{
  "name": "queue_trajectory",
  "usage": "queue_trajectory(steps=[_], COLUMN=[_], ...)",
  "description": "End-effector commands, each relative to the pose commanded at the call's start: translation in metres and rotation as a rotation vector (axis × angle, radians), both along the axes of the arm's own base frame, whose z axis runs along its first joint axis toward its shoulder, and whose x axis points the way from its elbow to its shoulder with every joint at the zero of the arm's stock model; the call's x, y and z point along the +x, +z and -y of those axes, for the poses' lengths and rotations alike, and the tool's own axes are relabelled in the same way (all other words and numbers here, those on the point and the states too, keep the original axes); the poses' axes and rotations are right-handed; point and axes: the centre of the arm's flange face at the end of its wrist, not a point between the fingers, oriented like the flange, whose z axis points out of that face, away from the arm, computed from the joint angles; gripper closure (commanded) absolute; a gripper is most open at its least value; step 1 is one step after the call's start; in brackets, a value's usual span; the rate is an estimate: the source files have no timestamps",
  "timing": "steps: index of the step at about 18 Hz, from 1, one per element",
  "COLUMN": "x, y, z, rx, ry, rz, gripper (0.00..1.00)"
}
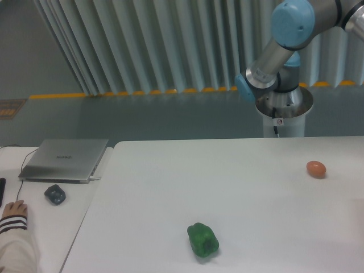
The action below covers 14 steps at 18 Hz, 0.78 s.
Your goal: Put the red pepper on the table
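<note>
While the table [170, 170] bears a green pepper [203, 240].

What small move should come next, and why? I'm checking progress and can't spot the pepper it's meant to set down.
Probably bring the end effector back into view over bare white tabletop. Neither it nor any red pepper shows; only the arm's elbow is visible. The green bell pepper and small orange egg-shaped thing occupy the table, so open space between them suits.

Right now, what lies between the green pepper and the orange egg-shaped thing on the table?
Nothing: only bare white table between the green pepper and the orange egg-shaped thing, in the fixed camera view.
</note>
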Motion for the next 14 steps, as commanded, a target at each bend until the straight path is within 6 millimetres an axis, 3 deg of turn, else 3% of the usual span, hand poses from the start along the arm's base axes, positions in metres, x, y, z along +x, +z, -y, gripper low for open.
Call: queue_trajectory(steps=[14], x=[-0.002], y=[-0.02], z=[0.003], rx=[-0.01], ry=[0.003], rz=[0.024], gripper=[0.0])
